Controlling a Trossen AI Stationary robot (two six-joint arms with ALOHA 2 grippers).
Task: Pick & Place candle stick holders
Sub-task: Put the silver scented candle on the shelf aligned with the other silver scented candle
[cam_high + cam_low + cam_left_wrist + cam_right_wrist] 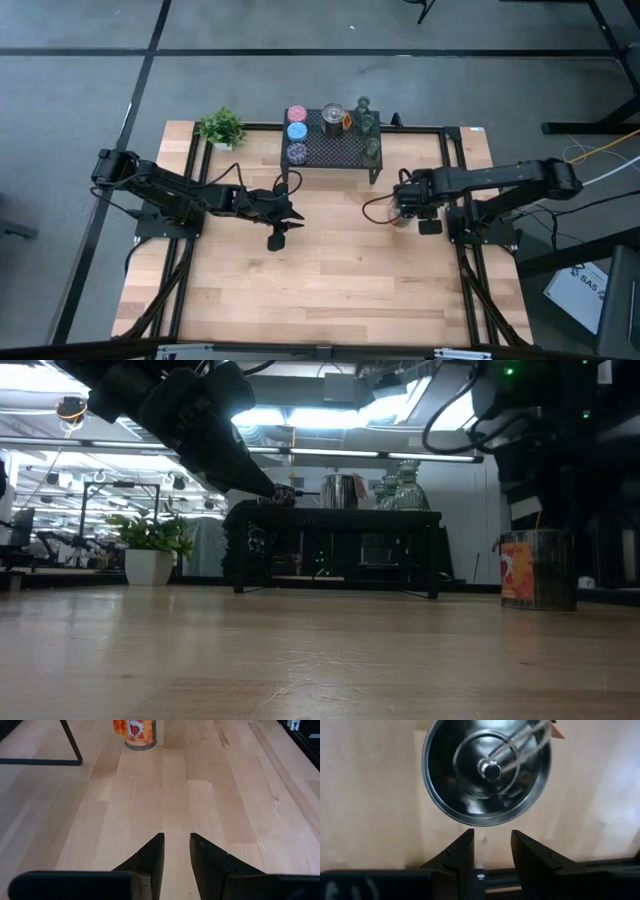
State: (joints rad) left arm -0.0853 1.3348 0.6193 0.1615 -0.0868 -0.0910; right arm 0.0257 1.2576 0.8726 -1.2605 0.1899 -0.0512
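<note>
Gripper on my right arm hangs open and empty over the silver-and-orange holder standing on the table, a light, stiff, probably slick metal cup best pinched across its thin rim.

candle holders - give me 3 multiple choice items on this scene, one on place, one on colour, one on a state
1. Where does the silver-and-orange holder under the right gripper stand?
A. on the bare table
B. on the black mesh stand
C. beside the potted plant

2. What colour is the middle holder in the row of three at the black mesh stand's left end?
A. pink
B. blue
C. purple

3. What is the left gripper holding?
A. a glass holder
B. the plant
C. nothing

Answers: 1 A, the low view shows it on the wood; 2 B, the blue holder lies between the pink holder and the purple holder; 3 C, only bare table shows between its fingers.
</note>
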